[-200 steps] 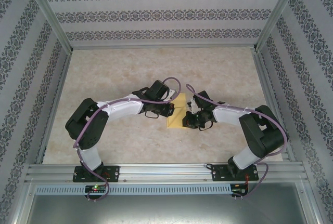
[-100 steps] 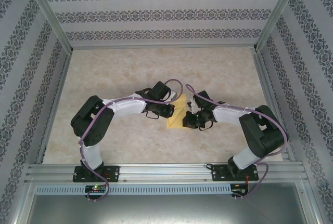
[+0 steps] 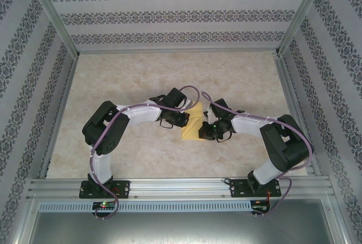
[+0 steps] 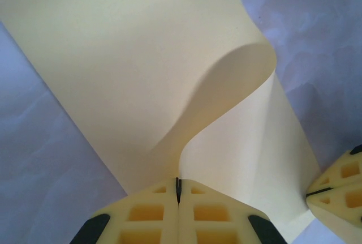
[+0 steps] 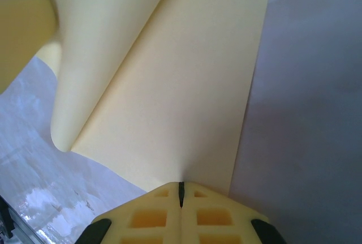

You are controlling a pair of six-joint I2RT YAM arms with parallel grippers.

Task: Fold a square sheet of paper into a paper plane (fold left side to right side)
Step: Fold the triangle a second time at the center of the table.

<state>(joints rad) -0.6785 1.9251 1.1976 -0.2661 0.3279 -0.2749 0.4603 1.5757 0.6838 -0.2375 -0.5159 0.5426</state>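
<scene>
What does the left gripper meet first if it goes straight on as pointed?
The paper: the left gripper is shut on its lifted edge, and the curled flap rises right ahead of the tips. Beyond it, likely the table, though depth is unclear.

Count:
- 1 square sheet of paper (image 3: 190,132), yellow, mid-table
- 2 arms: left arm (image 3: 138,114), right arm (image 3: 254,125)
- 2 grippers: left gripper (image 4: 178,183), right gripper (image 5: 181,186)
- 2 purple cables: left cable (image 3: 194,91), right cable (image 3: 210,99), one per arm
- 1 table (image 3: 169,74)
</scene>
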